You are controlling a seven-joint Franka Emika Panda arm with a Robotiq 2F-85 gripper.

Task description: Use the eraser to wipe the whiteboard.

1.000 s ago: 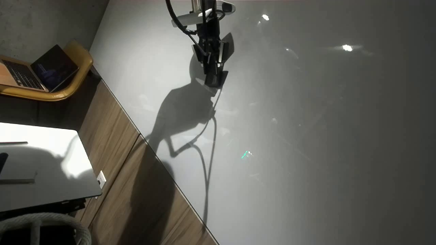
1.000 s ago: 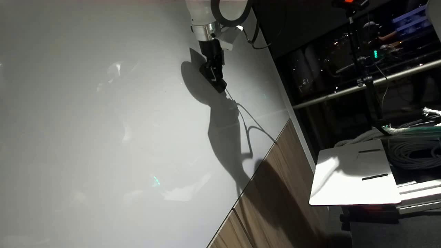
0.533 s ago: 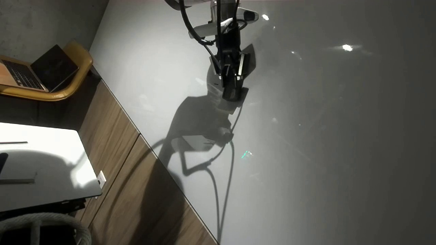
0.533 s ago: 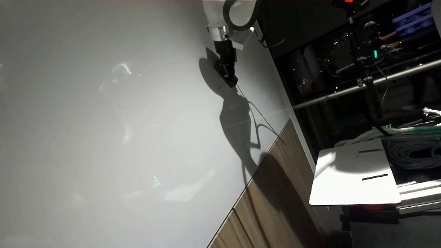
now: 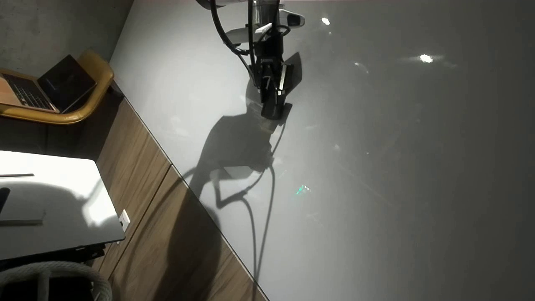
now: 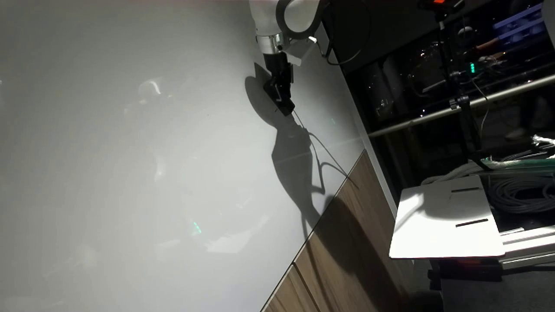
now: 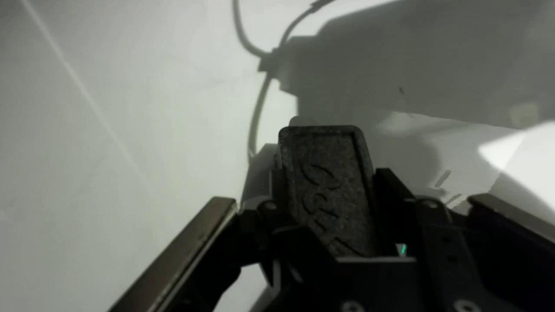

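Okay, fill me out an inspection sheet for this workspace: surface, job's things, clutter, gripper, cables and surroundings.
Surface: glossy grey whiteboard with glints and the robot's shadow; short dark marks in the wrist view.
Job's things: eraser, a dark oblong block, held up; whether it touches the whiteboard I can't tell.
Clutter: open laptop on a yellow chair in an exterior view.
Gripper: shut on the eraser from both sides.
Cables: black cable along the arm; coiled cable or rope near a white tabletop.
Surroundings: wood-grain panels along the whiteboard's edge; outlet plate.
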